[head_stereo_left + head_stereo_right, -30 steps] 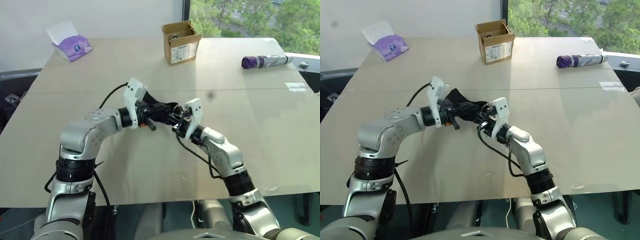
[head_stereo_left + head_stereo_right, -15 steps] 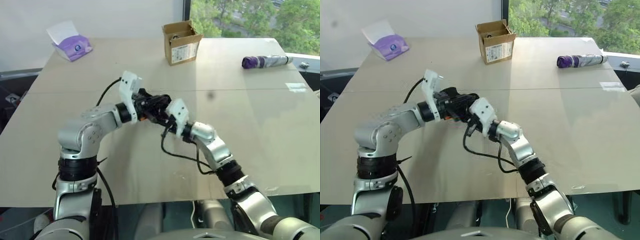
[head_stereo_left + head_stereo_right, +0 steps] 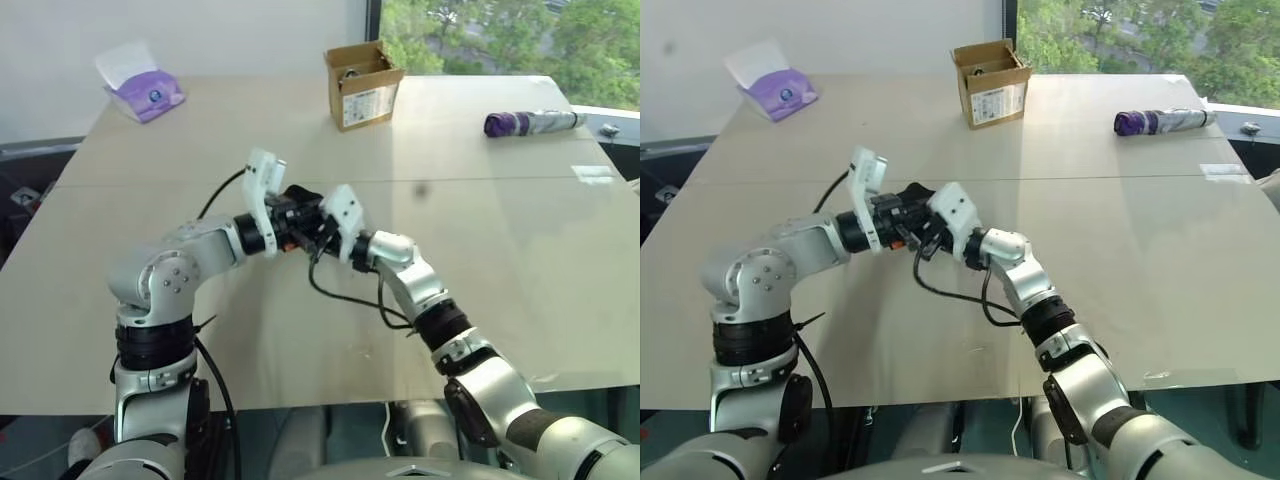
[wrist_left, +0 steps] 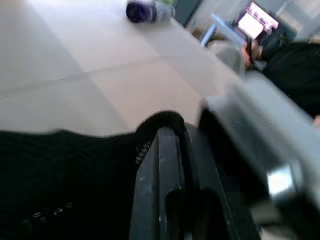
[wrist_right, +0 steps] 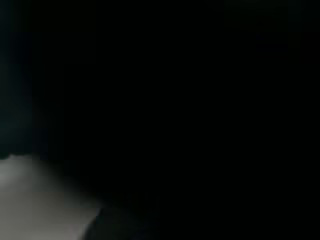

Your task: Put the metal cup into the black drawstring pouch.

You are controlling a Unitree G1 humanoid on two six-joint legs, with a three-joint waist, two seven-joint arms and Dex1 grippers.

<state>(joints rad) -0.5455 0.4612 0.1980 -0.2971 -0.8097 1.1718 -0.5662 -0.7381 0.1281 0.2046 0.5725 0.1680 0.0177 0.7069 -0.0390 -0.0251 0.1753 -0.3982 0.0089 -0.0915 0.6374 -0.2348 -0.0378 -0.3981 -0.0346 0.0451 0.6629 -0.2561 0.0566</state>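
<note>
Meeting above the middle of the pale wooden table (image 3: 520, 280), with the left gripper (image 3: 300, 215) pressing its black fingers (image 4: 161, 175) together on the cloth of the black drawstring pouch (image 4: 60, 180) and holding it off the tabletop. Pushing in from the other side, the right gripper (image 3: 318, 228), fingers closed and buried among the dark folds at the pouch's near end; what they are pinching, cannot tell. Crowding the same small spot with both white wrist housings, so hiding most of the pouch in the head views, leaving just a black bunch between them. Not telling where the metal cup is, with black fabric covering the right wrist view. Looping down below the right wrist, a black cable (image 3: 345, 298) hanging just over the table. Sitting well apart at the far edge, an open brown cardboard box (image 3: 362, 84) with a white label facing this way. Lying off at the far left corner, a purple tissue pack (image 3: 146, 94) with a white sheet sticking up. Lying on its side at the far right near the window, a purple-and-silver folded umbrella (image 3: 530, 122). Showing beyond the table in the left wrist view, a person in dark clothing (image 4: 295, 65) by a lit screen (image 4: 256, 21).
</note>
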